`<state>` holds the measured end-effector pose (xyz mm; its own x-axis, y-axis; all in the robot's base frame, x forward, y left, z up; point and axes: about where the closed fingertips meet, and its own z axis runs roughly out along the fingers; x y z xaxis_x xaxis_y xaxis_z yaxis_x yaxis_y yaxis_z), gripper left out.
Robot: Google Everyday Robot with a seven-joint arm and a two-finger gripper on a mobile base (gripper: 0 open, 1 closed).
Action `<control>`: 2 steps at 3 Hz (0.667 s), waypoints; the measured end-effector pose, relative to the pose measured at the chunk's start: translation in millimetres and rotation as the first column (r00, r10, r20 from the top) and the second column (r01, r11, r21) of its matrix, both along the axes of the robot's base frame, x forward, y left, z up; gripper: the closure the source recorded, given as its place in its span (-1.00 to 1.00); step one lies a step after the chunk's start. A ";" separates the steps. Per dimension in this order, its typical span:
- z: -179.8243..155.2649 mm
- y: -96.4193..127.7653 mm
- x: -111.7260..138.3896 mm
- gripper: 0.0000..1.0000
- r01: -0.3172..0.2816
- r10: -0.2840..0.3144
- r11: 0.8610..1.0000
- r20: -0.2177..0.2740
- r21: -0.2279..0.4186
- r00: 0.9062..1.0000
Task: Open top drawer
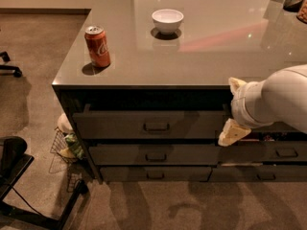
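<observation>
The top drawer (120, 124) is the wide dark-grey one just under the countertop, with a small rectangular pull (156, 126) at its centre. Its front stands a little forward of the cabinet, with a dark gap above it. My gripper (233, 110) comes in from the right on a white arm and sits at the drawer front's right end, well to the right of the pull. Its two cream fingers (233, 132) are spread apart, one high and one low, and hold nothing.
A red soda can (97, 46) and a white bowl (167, 20) stand on the grey countertop (211, 56). Two slimmer drawers (156, 155) lie below, and a narrower drawer stack (286, 152) is behind my arm. A wire basket (67, 145) and a chair base (19, 176) sit on the floor at left.
</observation>
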<state>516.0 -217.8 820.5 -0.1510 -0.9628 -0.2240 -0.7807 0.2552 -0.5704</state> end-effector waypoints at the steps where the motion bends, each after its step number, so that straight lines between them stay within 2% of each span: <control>1: -42.5 41.6 20.6 -1.00 -0.088 0.092 0.995 -0.083 0.046 0.992; 2: -62.5 50.0 18.9 -1.00 -0.121 0.125 0.992 -0.147 0.042 0.981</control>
